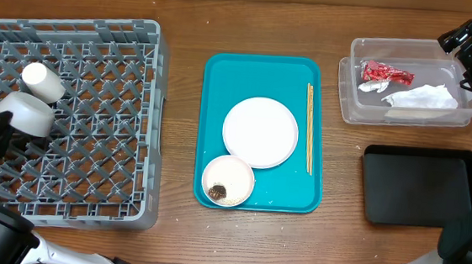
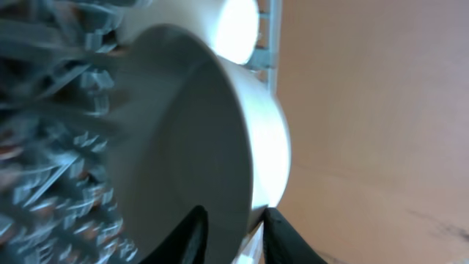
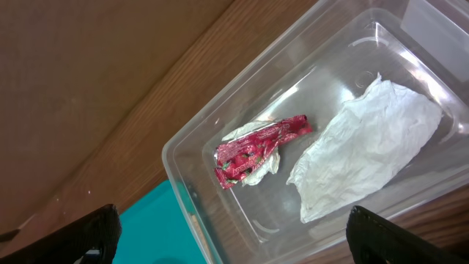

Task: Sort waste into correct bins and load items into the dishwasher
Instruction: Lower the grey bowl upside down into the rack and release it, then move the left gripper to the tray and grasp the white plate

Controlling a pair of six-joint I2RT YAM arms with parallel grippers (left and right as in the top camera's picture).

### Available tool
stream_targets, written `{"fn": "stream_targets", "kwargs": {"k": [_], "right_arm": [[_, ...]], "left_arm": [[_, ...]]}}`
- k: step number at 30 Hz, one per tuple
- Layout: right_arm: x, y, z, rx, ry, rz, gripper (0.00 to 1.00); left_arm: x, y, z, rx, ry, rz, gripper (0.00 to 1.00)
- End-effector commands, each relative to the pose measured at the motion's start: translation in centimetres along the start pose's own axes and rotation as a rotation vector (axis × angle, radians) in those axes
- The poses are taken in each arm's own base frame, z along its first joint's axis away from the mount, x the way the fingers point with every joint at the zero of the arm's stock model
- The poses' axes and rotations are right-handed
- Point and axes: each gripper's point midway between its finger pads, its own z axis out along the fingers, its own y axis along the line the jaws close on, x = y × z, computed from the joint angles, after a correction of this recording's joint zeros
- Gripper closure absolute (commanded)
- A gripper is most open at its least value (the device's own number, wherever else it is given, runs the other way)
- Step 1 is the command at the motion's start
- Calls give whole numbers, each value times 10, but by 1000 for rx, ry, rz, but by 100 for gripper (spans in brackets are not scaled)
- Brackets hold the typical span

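Observation:
A white bowl (image 1: 25,113) lies on its side in the grey dishwasher rack (image 1: 92,138), beside a small white cup (image 1: 43,82). My left gripper (image 2: 234,227) straddles the bowl's (image 2: 190,132) rim, one finger inside and one outside, with a gap showing. The clear bin (image 1: 352,107) holds the red wrapper (image 3: 260,149) and white napkin (image 3: 366,150). My right gripper (image 3: 231,231) hovers wide open over it, holding nothing. On the teal tray (image 1: 265,84) sit a flat plate (image 1: 260,132) and a bowl (image 1: 228,181) with rice and a brown scrap (image 1: 218,191).
A pair of wooden chopsticks (image 1: 309,128) lies along the teal tray's right side. The black bin (image 1: 422,186) sits at the front right, below the clear one. The rack fills the left of the table, up to its left edge.

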Motion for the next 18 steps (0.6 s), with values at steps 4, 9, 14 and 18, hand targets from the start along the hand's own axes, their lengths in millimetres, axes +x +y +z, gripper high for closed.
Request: {"fn": "stream_targets", "kwargs": {"k": [4, 9, 14, 18], "right_arm": [[-9, 8, -12, -19, -36, -12, 0], [-9, 8, -12, -19, -36, -12, 0], [-9, 8, -12, -19, -36, -12, 0], [-9, 8, -12, -19, -36, -12, 0]], "left_arm": [[-25, 7, -46, -378, -119, 56, 68], [-28, -34, -75, -482, -171, 148, 60], [-18, -50, -64, -537, -130, 235, 93], [-10, -42, -26, -630, -62, 318, 96]]}}
